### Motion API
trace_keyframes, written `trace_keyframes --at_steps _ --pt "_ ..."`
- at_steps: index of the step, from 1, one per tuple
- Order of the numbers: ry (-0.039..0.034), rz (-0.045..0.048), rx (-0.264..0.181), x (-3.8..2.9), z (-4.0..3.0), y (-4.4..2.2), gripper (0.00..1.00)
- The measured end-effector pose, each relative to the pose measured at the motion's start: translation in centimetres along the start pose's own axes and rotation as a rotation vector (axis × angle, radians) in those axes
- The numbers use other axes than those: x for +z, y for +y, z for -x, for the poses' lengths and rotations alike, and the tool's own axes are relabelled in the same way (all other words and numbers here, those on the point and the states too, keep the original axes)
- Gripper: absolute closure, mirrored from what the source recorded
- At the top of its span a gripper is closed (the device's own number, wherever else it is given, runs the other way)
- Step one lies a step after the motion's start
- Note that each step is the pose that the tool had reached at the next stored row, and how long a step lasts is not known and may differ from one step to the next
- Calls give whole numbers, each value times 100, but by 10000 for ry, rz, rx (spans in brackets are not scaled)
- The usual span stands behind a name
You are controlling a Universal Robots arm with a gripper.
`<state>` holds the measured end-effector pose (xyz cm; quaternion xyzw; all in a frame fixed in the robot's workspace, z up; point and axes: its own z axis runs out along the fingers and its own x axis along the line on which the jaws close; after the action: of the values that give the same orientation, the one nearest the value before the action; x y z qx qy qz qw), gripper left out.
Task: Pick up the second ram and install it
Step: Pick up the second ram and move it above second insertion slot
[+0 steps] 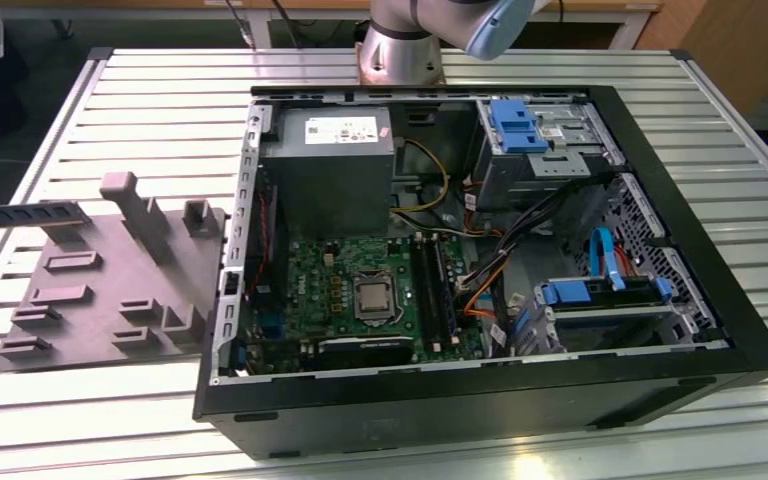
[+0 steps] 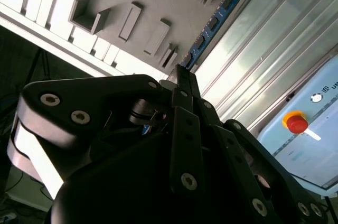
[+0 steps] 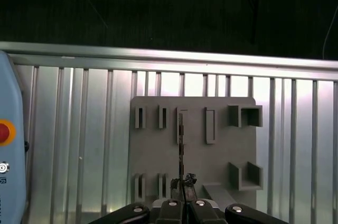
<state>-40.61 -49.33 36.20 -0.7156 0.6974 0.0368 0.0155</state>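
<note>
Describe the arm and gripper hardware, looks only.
The arm has silver-grey cylindrical joints with a light blue cap. The gripper is matte black: jointed linkage fingers held by silver pins and hex screws, on a rounded body with a pale band.

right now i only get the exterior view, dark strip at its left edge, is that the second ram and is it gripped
Observer: Yes. In the second wrist view the gripper has its jaws shut on one end of the second ram, which sticks out beyond them.
Operator: is it lined up with the tray
Observer: In the first wrist view it lines up edge-on with a narrow slot of the grey tray.
Operator: anything near it that i can't see
Observer: A pale blue panel with a red button lies on the slatted table, off to one side of the tray.
</note>
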Motion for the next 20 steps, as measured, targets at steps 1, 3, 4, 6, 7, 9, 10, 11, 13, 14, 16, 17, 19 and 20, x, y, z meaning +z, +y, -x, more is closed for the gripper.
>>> trace_keyframes --at_steps 1,3,4,6,7,9,10,11,13,14,16,17,19,20 --pt "0 0 0 -5 0 0 89" --pt "0 0 0 -16 1 0 89" --pt "0 0 0 -21 2 0 89" --pt "0 -1 0 -31 2 1 89" --pt "0 0 0 -37 3 1 89" --pt "0 0 0 -48 4 1 89" --pt "0 0 0 -52 4 1 89" --pt "0 0 0 -58 4 1 89" --pt "0 0 0 -69 5 2 89" --pt "0 0 0 -75 6 2 89" --pt "0 0 0 -87 6 2 89" --pt "0 0 0 -92 7 2 89" --pt "0 0 0 -103 8 3 89" --pt "0 -1 0 -108 8 3 89"
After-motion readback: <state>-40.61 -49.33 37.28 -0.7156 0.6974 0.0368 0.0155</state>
